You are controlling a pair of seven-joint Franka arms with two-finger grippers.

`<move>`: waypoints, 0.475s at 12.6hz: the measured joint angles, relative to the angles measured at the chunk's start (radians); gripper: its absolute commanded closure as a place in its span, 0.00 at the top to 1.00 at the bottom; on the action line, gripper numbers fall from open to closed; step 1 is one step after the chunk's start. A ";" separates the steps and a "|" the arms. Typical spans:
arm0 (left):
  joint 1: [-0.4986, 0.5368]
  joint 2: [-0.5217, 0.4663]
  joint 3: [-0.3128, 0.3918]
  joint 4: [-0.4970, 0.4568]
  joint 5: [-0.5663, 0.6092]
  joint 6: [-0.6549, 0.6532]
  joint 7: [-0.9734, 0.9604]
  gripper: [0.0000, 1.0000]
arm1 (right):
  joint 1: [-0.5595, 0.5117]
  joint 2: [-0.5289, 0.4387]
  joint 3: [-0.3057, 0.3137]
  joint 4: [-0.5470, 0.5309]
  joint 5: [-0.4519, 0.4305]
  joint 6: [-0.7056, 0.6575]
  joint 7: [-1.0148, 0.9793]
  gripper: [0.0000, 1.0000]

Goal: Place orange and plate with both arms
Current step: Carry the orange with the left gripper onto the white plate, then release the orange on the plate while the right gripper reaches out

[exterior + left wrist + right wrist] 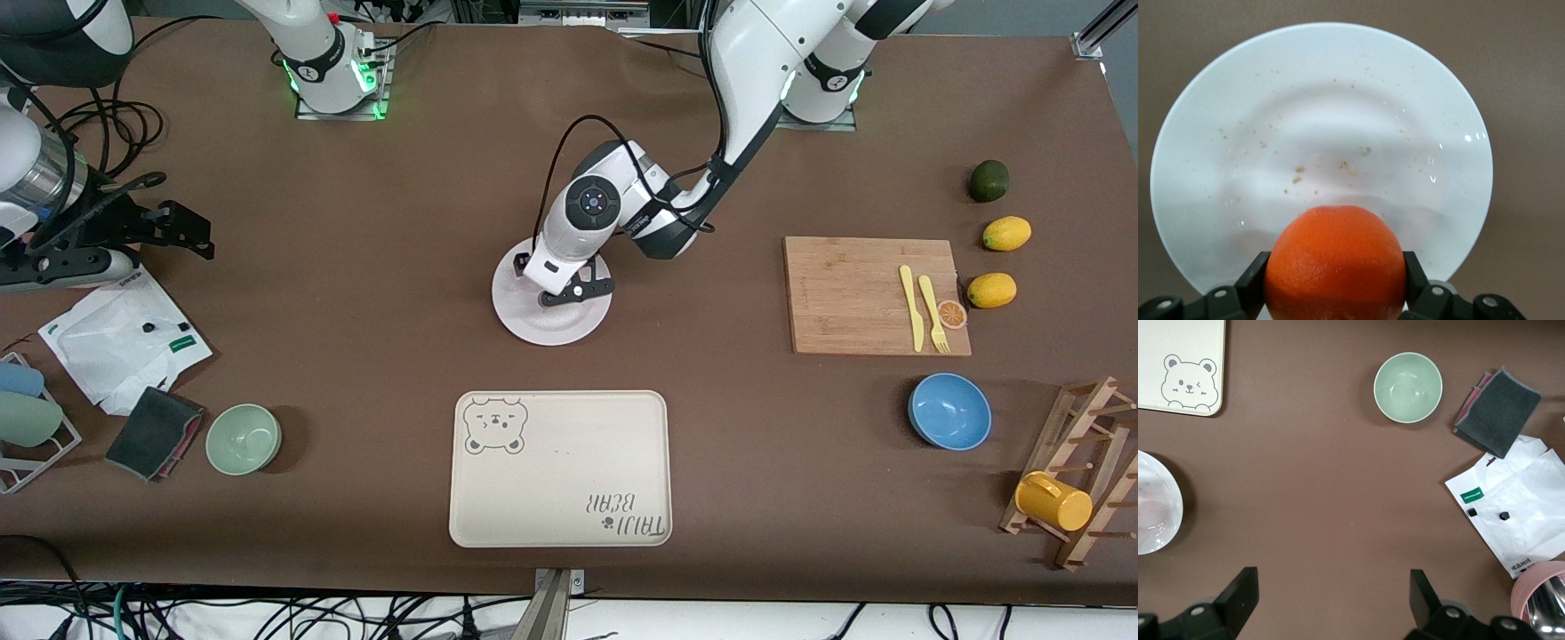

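The white plate [553, 325] lies in the middle of the table, farther from the front camera than the bear tray. My left gripper [569, 293] is over the plate and shut on the orange [1337, 263], which it holds low above the plate [1338, 120]. Its fingers [1253, 280] press both sides of the fruit. In the front view the orange is hidden under the left hand. My right gripper [182, 229] waits open and empty above the table at the right arm's end [1335, 587]. The plate's rim [1151, 507] shows in the right wrist view.
A beige bear tray [560, 471] lies near the front edge. A green bowl [244, 438], dark cloth [153, 433] and white bag [120, 338] lie at the right arm's end. A cutting board [853, 293], lemons [991, 290], blue bowl [949, 411] and mug rack [1080, 480] stand at the left arm's end.
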 measured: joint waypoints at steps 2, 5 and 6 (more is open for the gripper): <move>0.000 0.024 0.001 0.000 0.084 0.045 0.000 0.30 | 0.000 0.000 0.000 -0.001 0.000 0.000 0.000 1.00; -0.001 0.052 0.001 0.000 0.147 0.069 0.001 0.92 | 0.000 0.000 0.000 -0.001 0.000 0.000 0.000 1.00; -0.001 0.054 0.001 0.000 0.150 0.071 0.002 1.00 | 0.000 0.000 0.000 -0.001 0.000 0.000 0.000 1.00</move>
